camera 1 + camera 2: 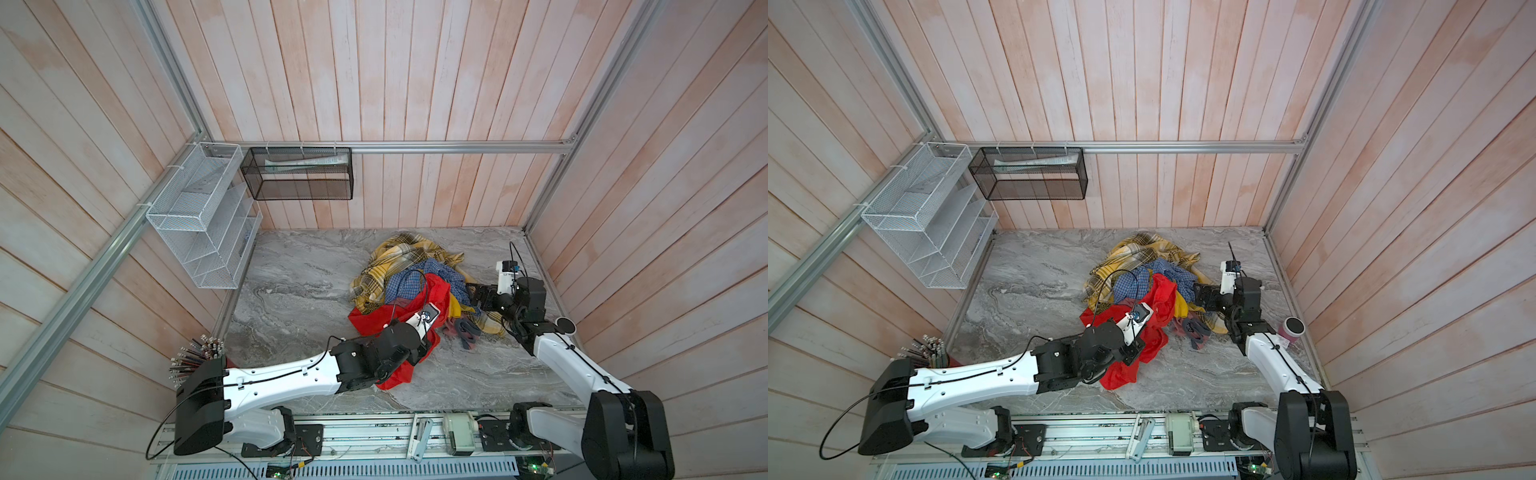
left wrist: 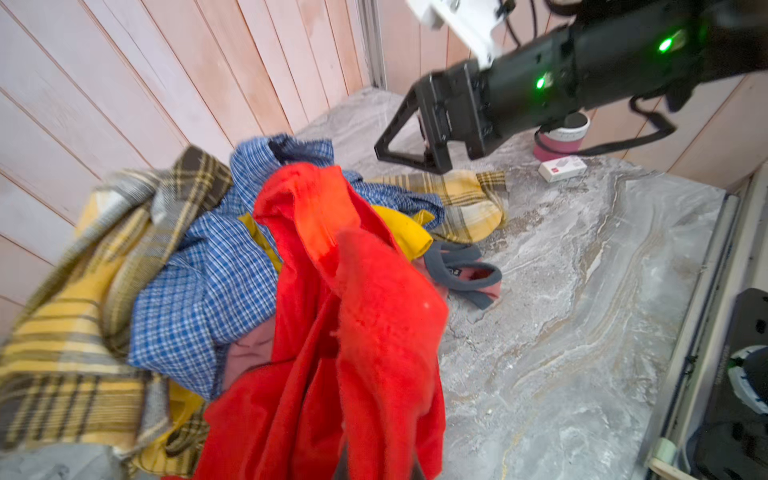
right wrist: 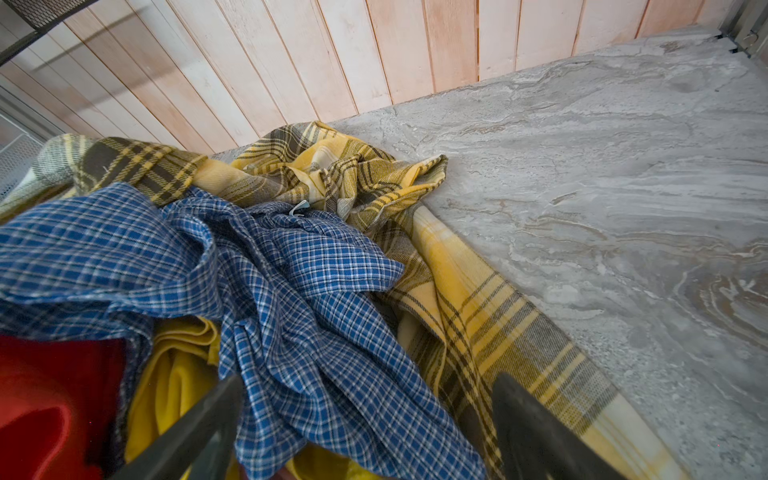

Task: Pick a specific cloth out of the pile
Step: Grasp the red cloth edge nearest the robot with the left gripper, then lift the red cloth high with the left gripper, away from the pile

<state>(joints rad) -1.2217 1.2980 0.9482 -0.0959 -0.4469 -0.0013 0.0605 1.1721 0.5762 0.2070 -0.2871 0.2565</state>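
So the left gripper [image 1: 422,353] is sitting at the near end of the red cloth [image 1: 434,299], clamped tight, and from the left wrist view the red fabric [image 2: 365,324] is bunching up right at the camera and draping away from it, so I'm reading that as a pinch on the cloth itself (the fingertips are buried under fabric in every view, so I'm judging that from how it hangs).

The bit that matters: the cloth's long axis is running straight out ahead of that gripper, from the near hem by its wrist up and over the pile [image 1: 399,266]. Its far end is lying on the blue checked shirt [image 1: 409,280], with the yellow plaid cloth [image 1: 1133,253] beyond that. So the free length is lying away from the left gripper, toward the heap, and my guess is that pulling back along that same line is what's going to peel it off cleanly.

Over on the other side, the right gripper [image 1: 478,296] is hanging with its jaws spread wide and holding nothing, nose pointing into the pile's flank. In its own wrist view the blue shirt [image 3: 291,291] is directly ahead between the fingers, and the red [image 3: 50,407] is off to one side. The left one is clearly nearer.
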